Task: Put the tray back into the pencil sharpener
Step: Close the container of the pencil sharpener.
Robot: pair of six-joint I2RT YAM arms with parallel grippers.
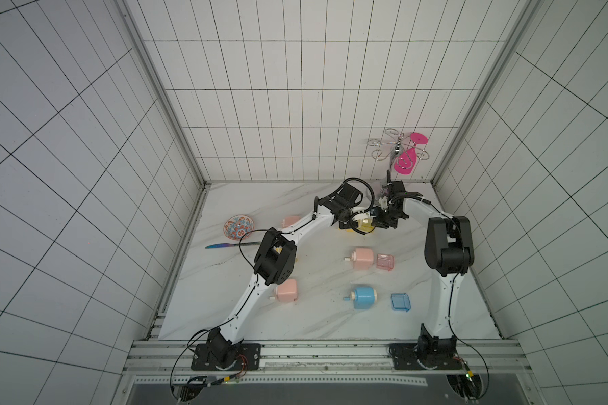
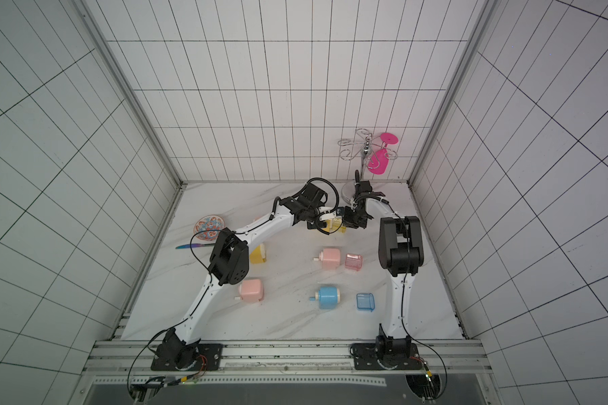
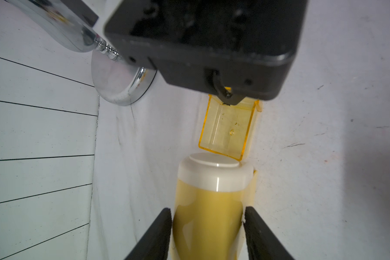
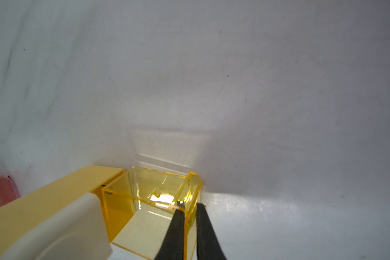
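**Item 1, yellow pencil sharpener**: on the marble table, far side, right of centre. Its white-capped end faces the right arm.

**Item 2, left gripper**: I read it as clamped on the sharpener's yellow body, one finger on each side.

**Item 3, yellow tray**: clear plastic, just right of the sharpener, with its open end up against the white-capped end. I cannot tell from my feeds whether it has entered the slot.

**Item 4, right gripper**: pinched tight on the tray's end wall, one finger inside and one outside.

**Item 5, mid table, right:** pink sharpener, with the pink tray just beside it on the right.

**Item 6, nearer:** blue sharpener, with the blue tray to its right and a gap between them.

**Item 7, left half:** near pink sharpener beside the left arm. The far pink sharpener is partly behind that arm. A second yellow sharpener is half hidden under the elbow.

**Item 8, far left:** patterned plate, with a knife just nearer.

**Item 9, far right corner:** chrome stand, with a pink glass hanging upside down from it.
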